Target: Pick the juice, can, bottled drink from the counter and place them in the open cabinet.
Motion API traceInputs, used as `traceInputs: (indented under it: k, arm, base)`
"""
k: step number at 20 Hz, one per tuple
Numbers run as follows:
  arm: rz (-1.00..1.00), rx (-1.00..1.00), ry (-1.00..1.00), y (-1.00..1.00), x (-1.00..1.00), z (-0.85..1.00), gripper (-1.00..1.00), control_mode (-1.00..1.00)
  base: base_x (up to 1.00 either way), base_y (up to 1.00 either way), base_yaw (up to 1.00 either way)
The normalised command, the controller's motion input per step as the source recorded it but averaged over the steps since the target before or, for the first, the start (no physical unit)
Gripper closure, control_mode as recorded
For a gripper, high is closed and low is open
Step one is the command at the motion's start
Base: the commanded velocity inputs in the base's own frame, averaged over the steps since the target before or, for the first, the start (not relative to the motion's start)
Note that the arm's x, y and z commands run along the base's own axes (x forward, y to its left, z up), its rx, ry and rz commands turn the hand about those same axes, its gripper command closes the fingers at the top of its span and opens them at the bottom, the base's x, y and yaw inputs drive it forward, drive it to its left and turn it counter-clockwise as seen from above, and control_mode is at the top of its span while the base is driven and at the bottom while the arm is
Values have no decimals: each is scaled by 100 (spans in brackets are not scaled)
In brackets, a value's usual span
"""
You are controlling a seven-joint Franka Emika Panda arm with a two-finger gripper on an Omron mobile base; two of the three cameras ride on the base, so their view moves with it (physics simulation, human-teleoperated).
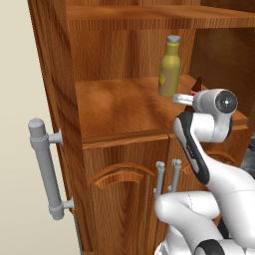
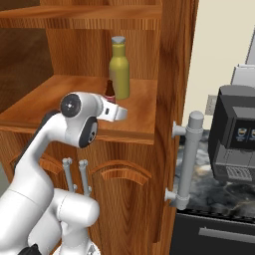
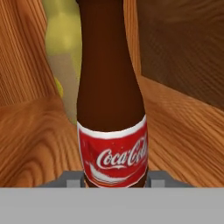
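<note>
The gripper (image 3: 116, 181) is clenched on the bottled drink (image 3: 111, 109), its two grey finger tips pressing the red label from either side at the bottom centre of the hand view. One such dark brown bottle is in sight, upright, its neck poking up just above the white wrist at right of centre in the left base view (image 1: 198, 84) and left of centre in the right base view (image 2: 109, 90). One juice (image 1: 170, 67) stands upright on the middle shelf of the open cabinet (image 1: 119, 107), in the upper centre of both base views, just behind the brown bottle; in the hand view it is a blurred yellow shape at upper left (image 3: 63, 48). Two shelves show, the lower one carrying the juice. Below it are two arched-panel doors with two thin grey handles (image 1: 168, 177) side by side at the seam. One thick grey bar handle (image 1: 46, 167) sits at left of the left base view. A black coffee machine (image 2: 234, 132) stands on the marbled counter (image 2: 209, 179) at right in the right base view.
</note>
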Motion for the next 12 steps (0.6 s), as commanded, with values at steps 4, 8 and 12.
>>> traceInputs:
  k: [4,8,12]
  arm:
    - [-2,-6,0,0,0,0,100,-100]
    - [-1,-2,0,0,0,-3,100,-100]
    - [0,0,0,0,0,-6,100,-100]
  base:
    - [0,0,0]
    - [0,0,0]
    - [0,0,0]
